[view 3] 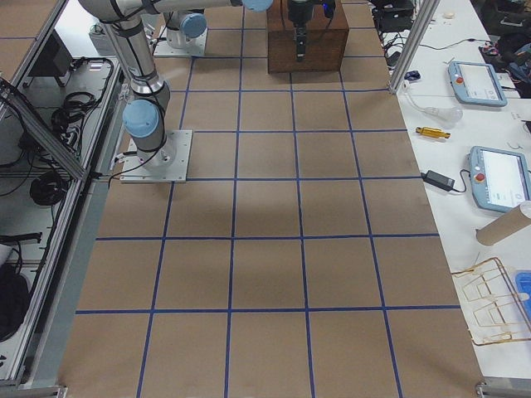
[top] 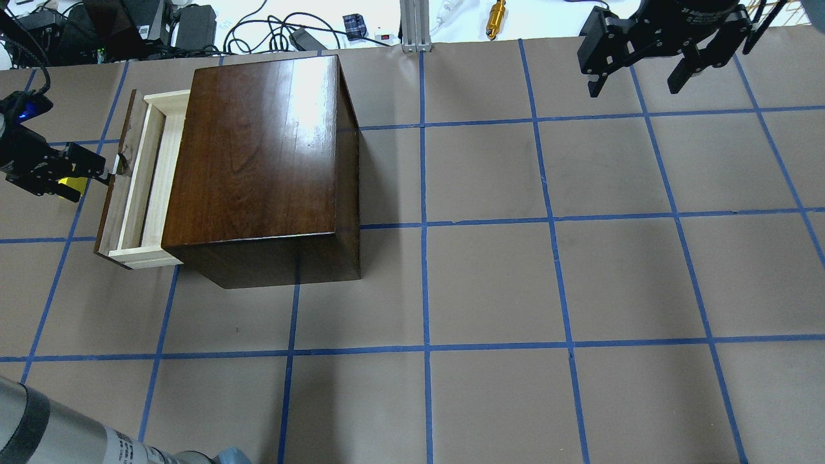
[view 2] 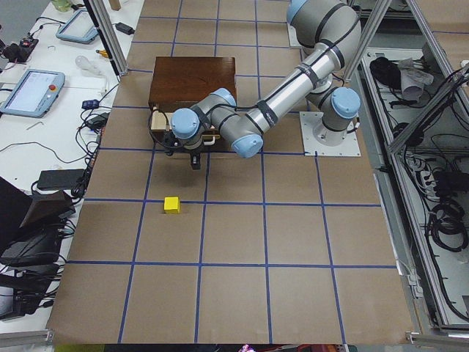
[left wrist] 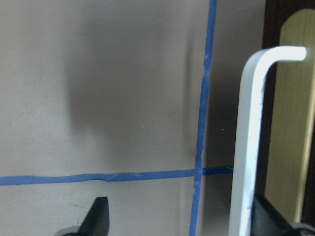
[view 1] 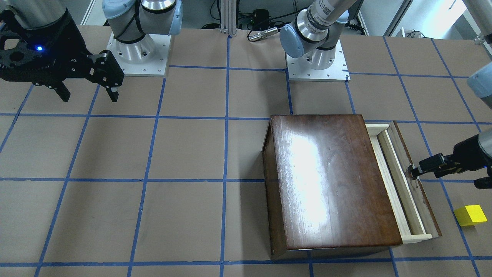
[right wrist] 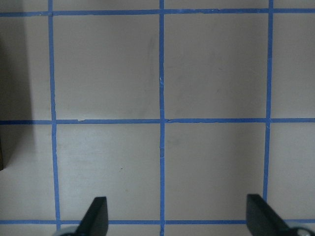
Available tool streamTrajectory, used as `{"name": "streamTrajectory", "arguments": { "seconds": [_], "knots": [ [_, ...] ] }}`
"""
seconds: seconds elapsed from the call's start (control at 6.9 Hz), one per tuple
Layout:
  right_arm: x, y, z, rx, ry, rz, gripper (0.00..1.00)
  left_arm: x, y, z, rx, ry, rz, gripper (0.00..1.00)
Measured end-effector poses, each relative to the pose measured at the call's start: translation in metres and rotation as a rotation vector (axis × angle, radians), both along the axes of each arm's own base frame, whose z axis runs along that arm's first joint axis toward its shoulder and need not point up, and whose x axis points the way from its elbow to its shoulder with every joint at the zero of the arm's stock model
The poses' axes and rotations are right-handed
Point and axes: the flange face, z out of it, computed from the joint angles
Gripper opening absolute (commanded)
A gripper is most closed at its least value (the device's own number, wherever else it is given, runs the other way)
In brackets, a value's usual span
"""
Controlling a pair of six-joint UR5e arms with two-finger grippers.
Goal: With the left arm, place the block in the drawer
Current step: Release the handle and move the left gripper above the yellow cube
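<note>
Left claw (left wrist: 182, 221) is spread open, with the metal pull (left wrist: 246, 147) of the drawer (view 1: 396, 184) just beside one finger. I think it should pinch the pull and tug straight out, slowly. It must not bump the yellow block (view 1: 469, 215), which sits on the desk (view 1: 192, 154) near the drawer front.

Yellow block (view 1: 470, 215) flat on table (view 1: 115, 154) near drawer (view 1: 399, 184) front; drawer pulled part-open; left pincer (left wrist: 179, 219) spread around pull (left wrist: 251, 137).
</note>
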Motion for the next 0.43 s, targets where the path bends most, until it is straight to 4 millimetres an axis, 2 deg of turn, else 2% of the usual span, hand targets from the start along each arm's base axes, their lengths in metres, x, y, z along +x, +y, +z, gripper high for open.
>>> {"name": "streamTrajectory", "arguments": {
  "seconds": [0.43],
  "knots": [
    [0.0,0.0,0.0,0.001,0.0,0.0,1.0,0.004,-0.004,0.018,-0.007,-0.005,0.005,1.0]
  ]
}}
